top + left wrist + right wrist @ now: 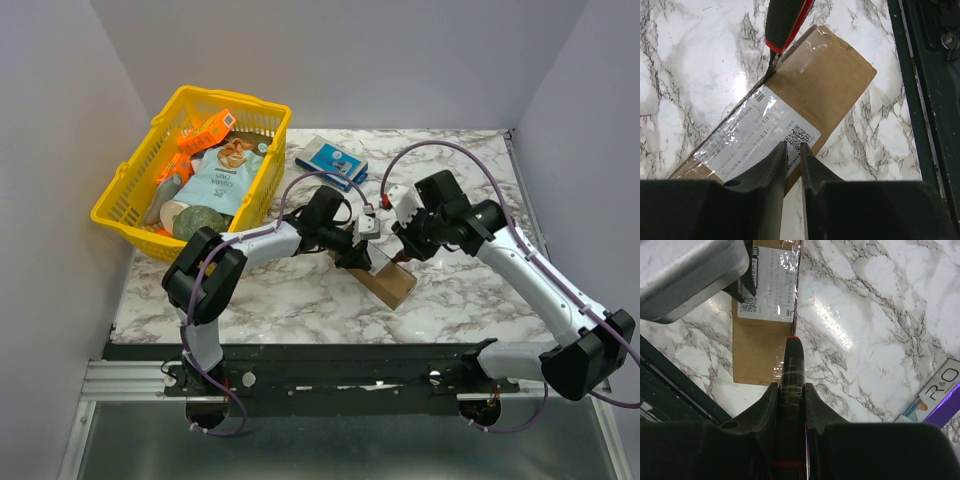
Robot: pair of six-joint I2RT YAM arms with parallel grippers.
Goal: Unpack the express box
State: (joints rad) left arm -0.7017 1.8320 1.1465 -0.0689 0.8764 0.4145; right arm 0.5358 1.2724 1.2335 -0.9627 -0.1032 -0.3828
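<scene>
My right gripper clamps the cutter; I'd keep its tip shallow along the express box edge, while my left gripper, fingers nearly closed, empty, presses the label.

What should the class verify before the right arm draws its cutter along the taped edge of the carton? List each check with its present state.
1. Box cutter gripped in the right gripper: ok, fingers closed on its handle.
2. Blade tip at the taped edge of the express box: ok, it meets the tape there.
3. Left gripper steadying the box: cannot tell; its nearly closed fingers sit over the shipping label, contact unclear.
4. Box flat on the marble table: ok.
5. Blue-and-white box clear of the cutting path: ok, it lies apart.
</scene>
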